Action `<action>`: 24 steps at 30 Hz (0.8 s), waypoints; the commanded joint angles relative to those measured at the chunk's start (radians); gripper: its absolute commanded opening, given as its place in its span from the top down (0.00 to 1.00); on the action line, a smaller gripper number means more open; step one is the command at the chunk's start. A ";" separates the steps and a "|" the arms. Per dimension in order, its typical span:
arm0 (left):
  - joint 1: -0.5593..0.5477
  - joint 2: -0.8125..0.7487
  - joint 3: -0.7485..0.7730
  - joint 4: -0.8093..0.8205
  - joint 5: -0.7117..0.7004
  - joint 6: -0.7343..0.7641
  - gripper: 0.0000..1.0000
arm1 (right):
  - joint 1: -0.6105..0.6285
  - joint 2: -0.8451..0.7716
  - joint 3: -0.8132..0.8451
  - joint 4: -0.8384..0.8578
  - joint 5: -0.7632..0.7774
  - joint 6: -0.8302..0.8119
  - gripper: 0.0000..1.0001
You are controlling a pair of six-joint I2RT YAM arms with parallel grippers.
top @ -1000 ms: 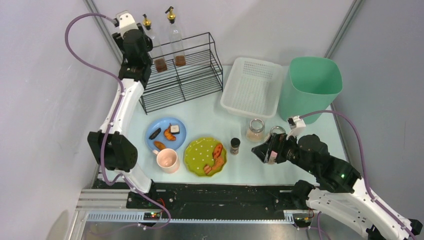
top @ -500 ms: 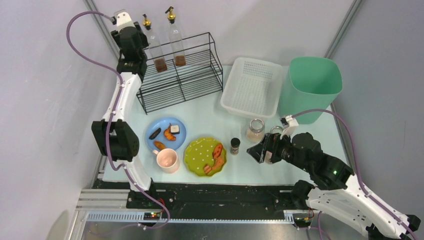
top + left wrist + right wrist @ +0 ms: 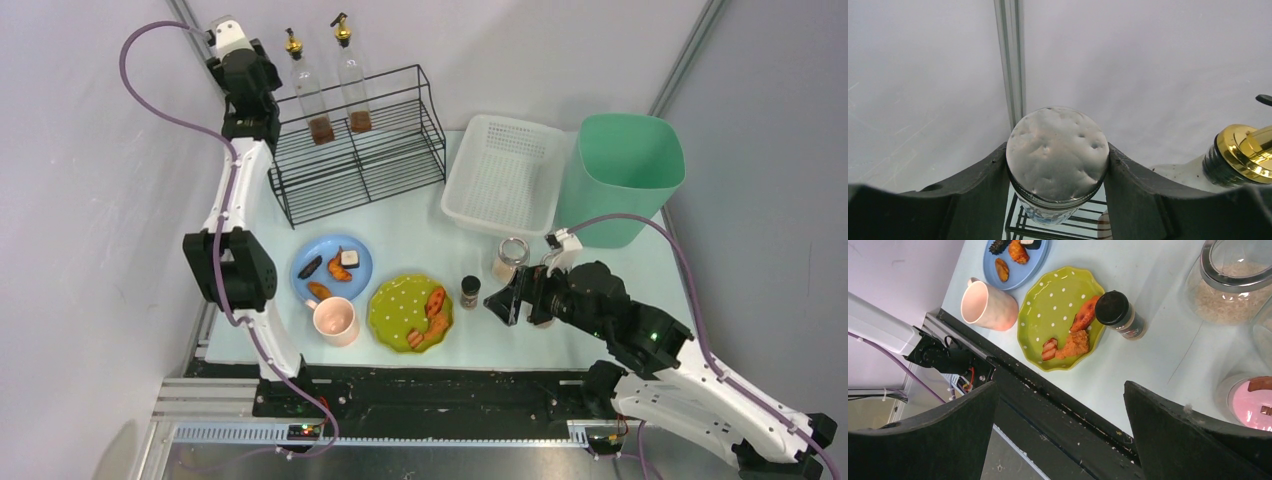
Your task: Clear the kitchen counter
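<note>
Left gripper (image 3: pixel 240 75), clamped on a silver-lidded jar (image 3: pixel 1057 155), has moved past the left end of the wire rack (image 3: pixel 362 158). Right gripper (image 3: pixel 510 300), spread wide, has slid toward the spice jar (image 3: pixel 470 291) on the kitchen counter (image 3: pixel 420 235) before that rack, probably next.

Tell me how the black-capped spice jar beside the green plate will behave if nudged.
The spice jar stands upright, tall for its narrow base, so a high push probably tips it. Its round body could then roll. The clear sides look smooth, perhaps slippery.
</note>
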 commanded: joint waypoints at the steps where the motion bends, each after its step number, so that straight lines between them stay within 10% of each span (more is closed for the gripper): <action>1: 0.004 0.009 0.080 0.059 0.030 -0.005 1.00 | 0.014 0.010 -0.001 0.052 0.029 0.009 0.00; 24: 0.002 0.052 -0.038 0.004 0.026 -0.063 1.00 | 0.043 0.033 -0.006 0.039 0.048 0.014 0.00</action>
